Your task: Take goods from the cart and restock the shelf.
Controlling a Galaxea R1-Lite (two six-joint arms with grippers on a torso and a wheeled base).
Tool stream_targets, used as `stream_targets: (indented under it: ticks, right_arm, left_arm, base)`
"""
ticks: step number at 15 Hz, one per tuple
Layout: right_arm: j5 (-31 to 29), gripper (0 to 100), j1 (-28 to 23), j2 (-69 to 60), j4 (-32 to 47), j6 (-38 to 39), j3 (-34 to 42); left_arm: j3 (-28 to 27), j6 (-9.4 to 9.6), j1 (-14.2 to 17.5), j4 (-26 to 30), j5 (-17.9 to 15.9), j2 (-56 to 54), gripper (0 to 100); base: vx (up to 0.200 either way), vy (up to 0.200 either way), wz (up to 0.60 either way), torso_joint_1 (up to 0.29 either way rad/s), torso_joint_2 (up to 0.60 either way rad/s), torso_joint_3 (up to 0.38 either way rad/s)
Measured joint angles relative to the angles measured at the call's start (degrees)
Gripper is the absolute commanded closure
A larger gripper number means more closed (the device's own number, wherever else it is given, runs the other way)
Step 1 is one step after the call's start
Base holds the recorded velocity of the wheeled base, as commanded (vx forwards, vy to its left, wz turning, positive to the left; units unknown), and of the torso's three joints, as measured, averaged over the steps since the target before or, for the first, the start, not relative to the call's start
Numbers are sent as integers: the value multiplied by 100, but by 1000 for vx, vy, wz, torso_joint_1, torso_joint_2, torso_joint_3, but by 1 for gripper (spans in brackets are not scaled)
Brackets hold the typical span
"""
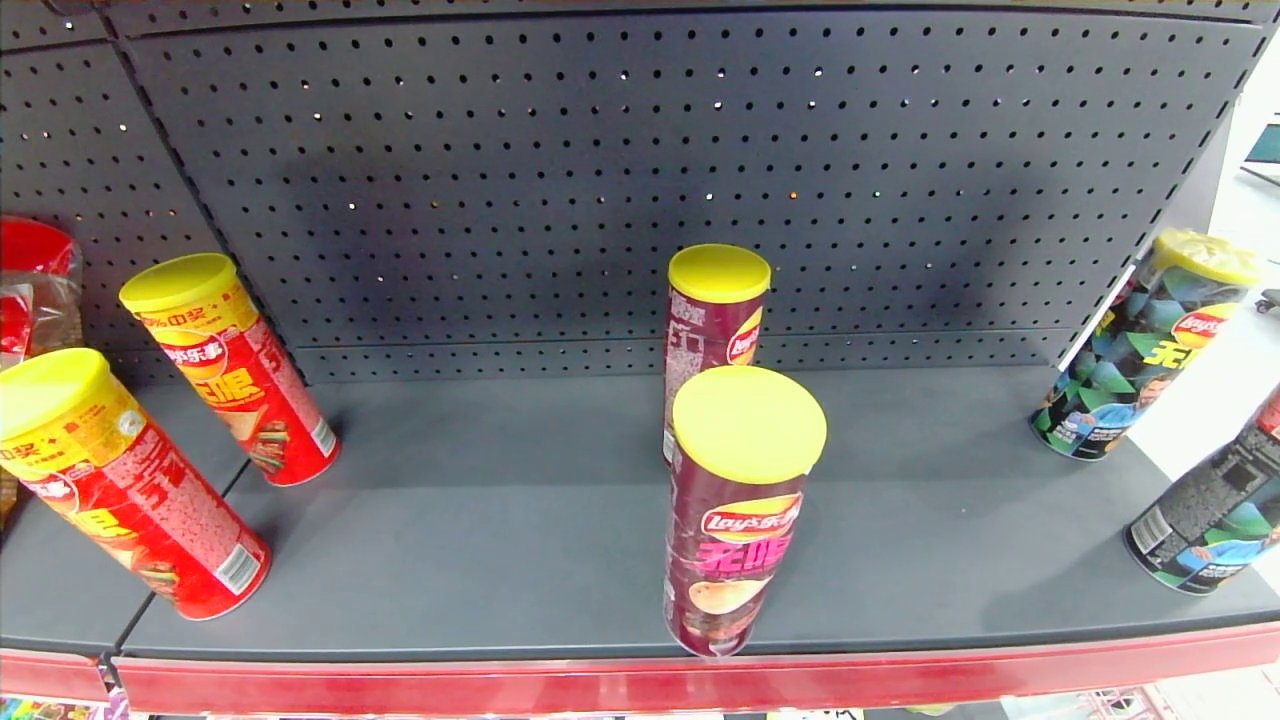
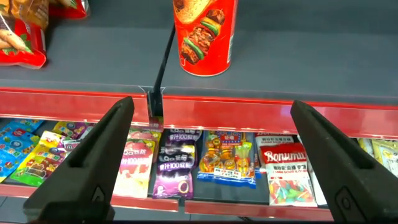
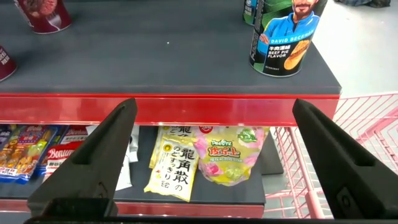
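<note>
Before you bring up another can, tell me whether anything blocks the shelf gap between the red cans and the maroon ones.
Nothing visible does: the shelf lies bare between the rear red can and the front maroon can.

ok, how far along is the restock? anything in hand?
Done, apparently: two red cans, two maroon cans and two dark cans stand on the shelf. In hand: nothing; left tool and right tool are open and empty at the shelf's front edge. Left: wide bare gaps between the pairs; cart is nearby.
</note>
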Motion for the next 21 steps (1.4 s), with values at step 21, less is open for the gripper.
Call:
stream_targets:
  ticks: [21]
  right_arm:
    - [1181,0,422,2376,180,898,-2069]
  left_arm:
    - [0,-13,0,1,0,5,0]
  base:
    - [-48,0,0,1,1,0]
